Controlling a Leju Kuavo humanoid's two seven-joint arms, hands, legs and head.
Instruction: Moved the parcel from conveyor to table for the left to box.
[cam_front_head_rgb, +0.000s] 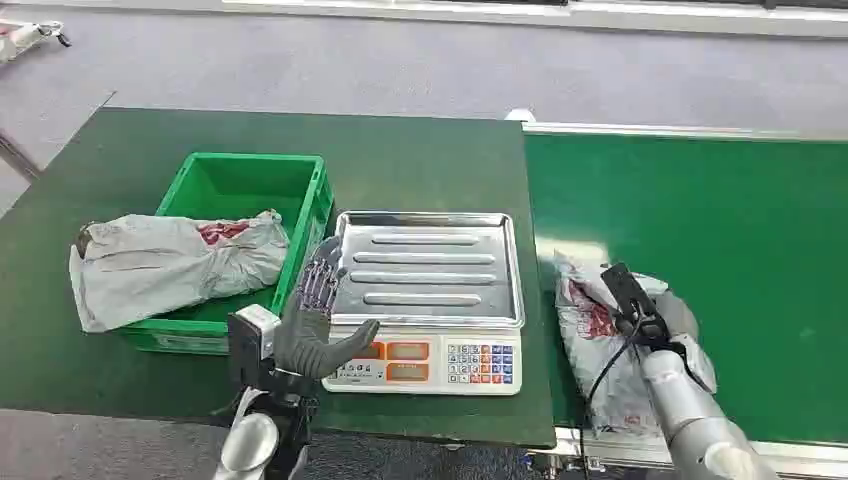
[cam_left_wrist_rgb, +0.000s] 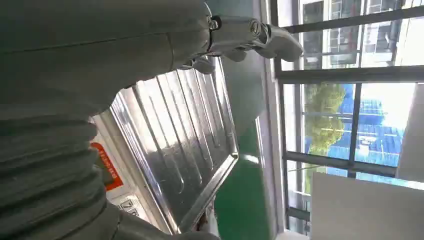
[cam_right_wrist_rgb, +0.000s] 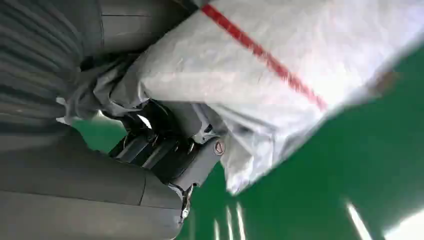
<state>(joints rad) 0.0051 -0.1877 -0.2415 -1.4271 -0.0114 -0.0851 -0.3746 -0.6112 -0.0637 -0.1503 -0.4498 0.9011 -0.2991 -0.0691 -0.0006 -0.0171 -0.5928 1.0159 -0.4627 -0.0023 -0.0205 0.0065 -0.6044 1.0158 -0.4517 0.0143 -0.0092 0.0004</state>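
Scale (cam_front_head_rgb: 430, 290) stands between crate (cam_front_head_rgb: 240, 200) and parcel (cam_front_head_rgb: 600, 340), which lies lengthwise along the conveyor (cam_front_head_rgb: 720, 240) edge, gripped by right hand (cam_front_head_rgb: 655, 325); left hand (cam_front_head_rgb: 315, 320) spread, empty.

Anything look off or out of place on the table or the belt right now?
Yes. The grey parcel at the green crate isn't fully inside: it lies across the crate's front-left rim and hangs out over the table. The scale sits square and its tray is bare.

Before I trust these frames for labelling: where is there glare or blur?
Head view: sharp, with glare on the steel tray and a bright patch on the conveyor. Left wrist view: windows overexposed. Right wrist view: parcel smeared and washed out.
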